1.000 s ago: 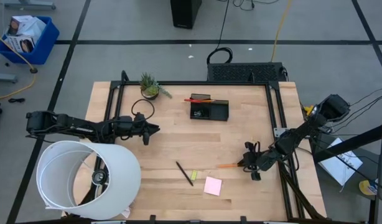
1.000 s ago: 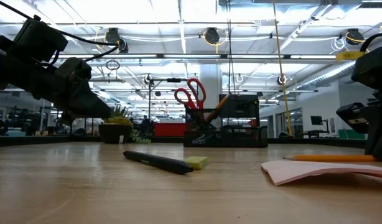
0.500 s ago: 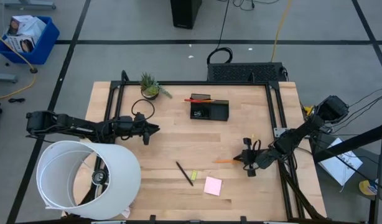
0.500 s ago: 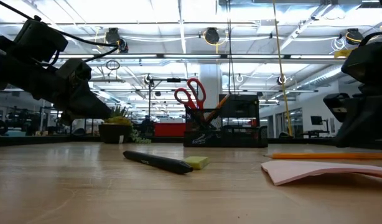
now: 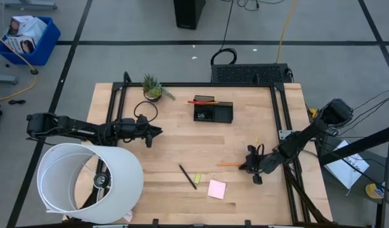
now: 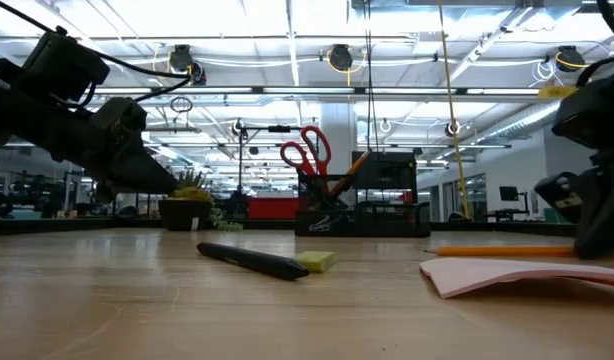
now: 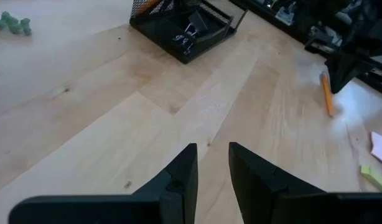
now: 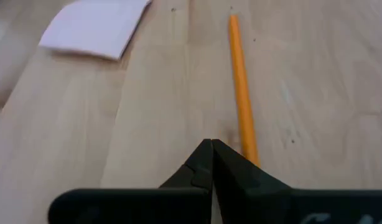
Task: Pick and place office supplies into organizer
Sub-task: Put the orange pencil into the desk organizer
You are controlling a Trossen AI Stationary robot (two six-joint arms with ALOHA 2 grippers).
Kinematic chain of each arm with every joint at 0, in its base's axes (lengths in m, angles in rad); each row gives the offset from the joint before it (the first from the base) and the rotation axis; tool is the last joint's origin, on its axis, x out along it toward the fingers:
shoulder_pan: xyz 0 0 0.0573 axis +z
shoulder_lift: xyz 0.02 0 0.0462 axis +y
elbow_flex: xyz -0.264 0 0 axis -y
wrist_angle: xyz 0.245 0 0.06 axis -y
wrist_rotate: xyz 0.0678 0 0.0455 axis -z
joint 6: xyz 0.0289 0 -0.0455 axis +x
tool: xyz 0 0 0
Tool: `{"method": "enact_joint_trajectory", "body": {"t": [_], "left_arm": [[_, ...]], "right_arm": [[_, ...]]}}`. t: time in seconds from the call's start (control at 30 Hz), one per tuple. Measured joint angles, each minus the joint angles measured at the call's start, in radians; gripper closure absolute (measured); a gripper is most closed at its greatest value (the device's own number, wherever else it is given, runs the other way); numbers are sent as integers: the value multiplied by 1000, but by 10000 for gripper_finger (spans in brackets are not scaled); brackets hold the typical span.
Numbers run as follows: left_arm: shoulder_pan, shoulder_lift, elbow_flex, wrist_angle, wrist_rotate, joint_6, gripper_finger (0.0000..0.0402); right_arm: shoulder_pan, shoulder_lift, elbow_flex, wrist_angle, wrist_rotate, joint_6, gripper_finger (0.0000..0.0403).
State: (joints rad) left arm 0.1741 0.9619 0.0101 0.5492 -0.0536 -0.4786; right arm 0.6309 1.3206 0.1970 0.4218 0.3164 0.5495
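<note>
right gripper (image 5: pixel 248 166) closed up over the last second, fingers now pressed together beside the orange pencil (image 5: pixel 229 164), not around it. Gripper shifted slightly left. Pencil moved with it, a bit left and farther from the near edge.

Two dark arms are counted over the tabletop (image 5: pixel 182 145), each ending in one gripper: the left gripper (image 5: pixel 158 132) and the right gripper (image 5: pixel 243 166). One orange pencil (image 5: pixel 227 164) is seen lying loose on the wood, and one black pen (image 5: pixel 187 176). One yellow-green piece (image 5: pixel 197 178) is counted, and one pink sticky-note pad (image 5: pixel 216 189) near the front edge. One black organizer (image 5: pixel 213 112) is found near the back edge, with one pair of red-handled scissors (image 6: pixel 305 150) standing in it. One potted plant (image 5: pixel 153 88) is counted at the back edge, and one large white cylinder (image 5: pixel 87 183) at the front left corner
</note>
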Motion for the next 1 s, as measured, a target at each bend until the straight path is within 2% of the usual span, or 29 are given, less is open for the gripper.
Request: {"method": "enact_joint_trajectory", "body": {"t": [0.1, 0.2, 0.3, 0.4, 0.6, 0.83, 1.0], "left_arm": [[0, 0, 0, -1, 0, 2, 309], [0, 0, 0, 0, 0, 0, 309], [0, 0, 0, 0, 0, 2, 309], [0, 0, 0, 0, -1, 3, 309], [0, 0, 0, 1, -1, 3, 309], [0, 0, 0, 0, -11, 4, 309], [0, 0, 0, 1, -12, 7, 309]], "right_arm": [[-1, 77, 2, 64, 24, 12, 375], [-1, 139, 1, 186, 26, 5, 334], [5, 174, -1, 292, 9, -21, 291], [6, 181, 7, 320, 33, -77, 268], [6, 180, 27, 310, 94, -177, 275], [8, 179, 28, 190, 145, -123, 308], [28, 175, 25, 276, 156, -191, 328]]}}
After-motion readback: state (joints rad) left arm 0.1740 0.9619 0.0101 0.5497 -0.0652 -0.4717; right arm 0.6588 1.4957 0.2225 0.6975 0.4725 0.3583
